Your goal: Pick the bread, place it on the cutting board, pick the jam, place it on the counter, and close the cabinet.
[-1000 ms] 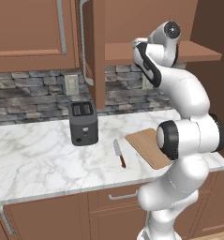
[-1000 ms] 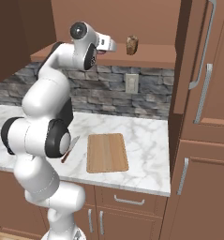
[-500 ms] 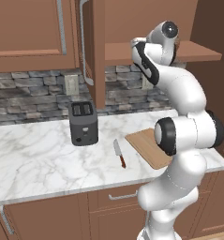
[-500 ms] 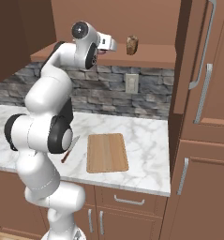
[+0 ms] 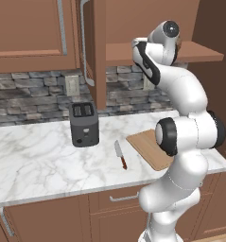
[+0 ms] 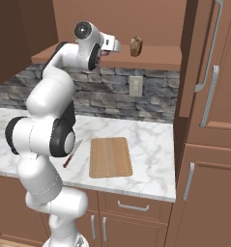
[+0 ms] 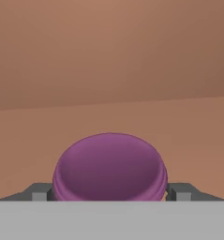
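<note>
The purple jam stands on the brown shelf of the cabinet, right in front of the hand. My gripper has a fingertip against each side of the jar, shut on it. In the right base view my gripper reaches onto the shelf, and the dark crusty bread sits just to its right. The cabinet door hangs open. On the white marble counter below lies the tan cutting board, bare; the left base view has the cutting board partly behind the arm.
A dark toaster stands on the counter at the left, with a red-handled knife between it and the board. A tall cabinet with silver bar handles fills the right side. A wall outlet sits on the stone backsplash.
The arm has barely moved at the shelf. The jaws have drawn in toward the jar.
</note>
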